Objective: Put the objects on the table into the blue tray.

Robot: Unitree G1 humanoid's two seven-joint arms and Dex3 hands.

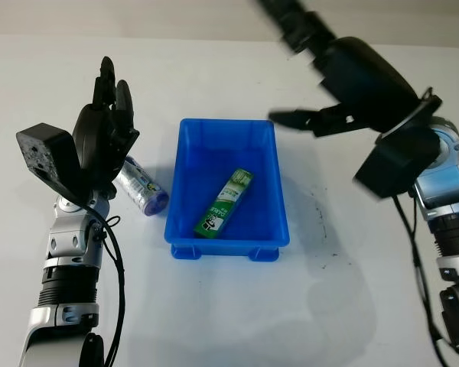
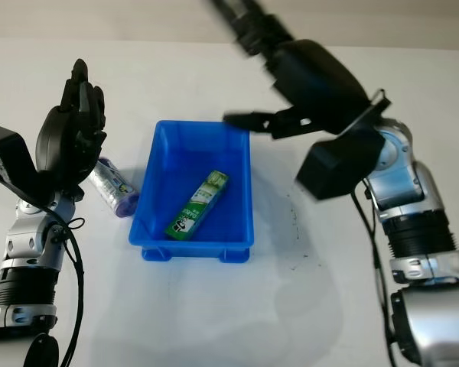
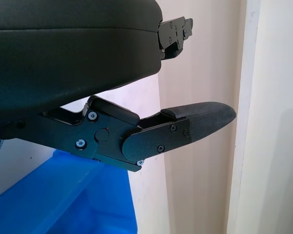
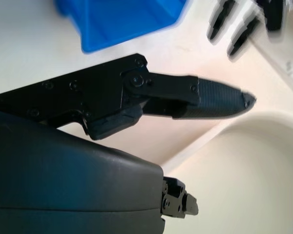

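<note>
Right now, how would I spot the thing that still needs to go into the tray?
Find the blue tray mid-table. Just outside its wall, by the robot's raised, open left hand, lies a small silvery roll with a purple end. The other item, a green tube, is already inside the tray.

Head stereo pair downward; wrist close-ups.

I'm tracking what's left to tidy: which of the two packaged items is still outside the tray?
The silver-and-purple pack, lying on the table beside the blue tray, by the left robot hand. The green pack lies inside.
</note>
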